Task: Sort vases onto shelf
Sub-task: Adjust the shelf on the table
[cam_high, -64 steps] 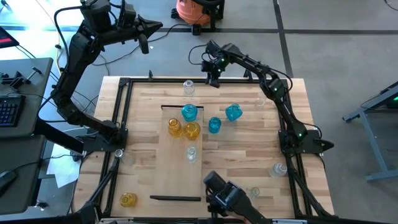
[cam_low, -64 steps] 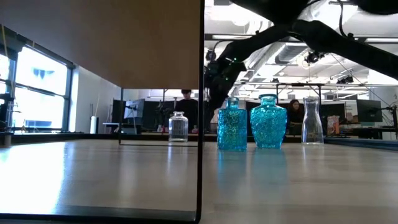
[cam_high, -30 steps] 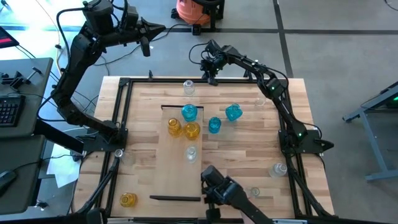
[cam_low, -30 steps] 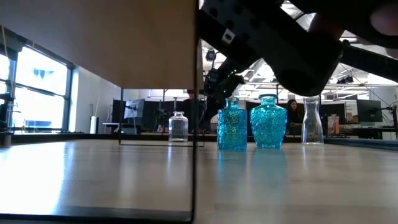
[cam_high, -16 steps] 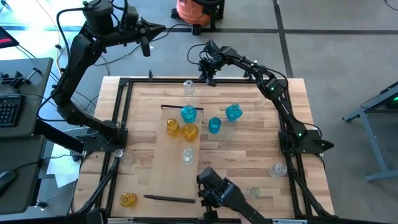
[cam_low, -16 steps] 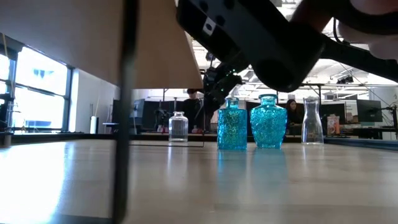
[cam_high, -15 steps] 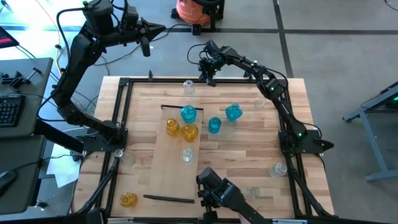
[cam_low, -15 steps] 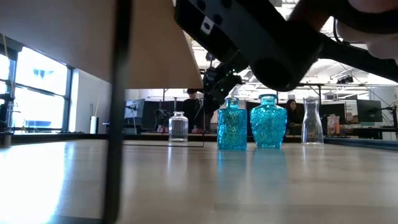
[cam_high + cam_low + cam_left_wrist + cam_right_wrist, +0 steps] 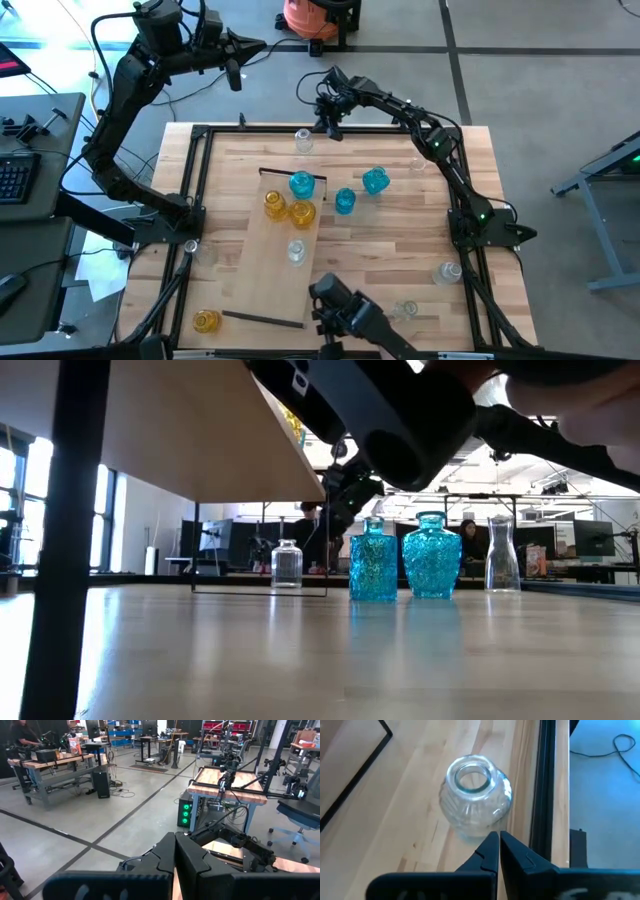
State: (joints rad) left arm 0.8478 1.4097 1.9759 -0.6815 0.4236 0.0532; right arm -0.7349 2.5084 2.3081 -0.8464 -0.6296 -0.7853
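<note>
Seen from above, the shelf (image 9: 283,248) lay askew mid-table carrying four vases (image 9: 289,207), while a clear vase (image 9: 476,795) by the table (image 9: 390,250) edge, shown close only in the right wrist view, sat beneath the right gripper (image 9: 322,121), fingers together and empty, the left gripper (image 9: 233,76) likewise closed off-table.

From above, my workspace is evenly and brightly lit, with only soft, short shadows beside my arms. Daylight glares off the floor at the upper left corner. At table height, the window (image 9: 15,510) on the left burns white and ceiling lamps flare overhead, leaving the dark post (image 9: 60,550) and arm nearest the lens blurred silhouettes, while the blue vases (image 9: 405,557) stay crisp and glowing. Past my right wrist, the clear vase (image 9: 475,795) glints, slightly soft.
</note>
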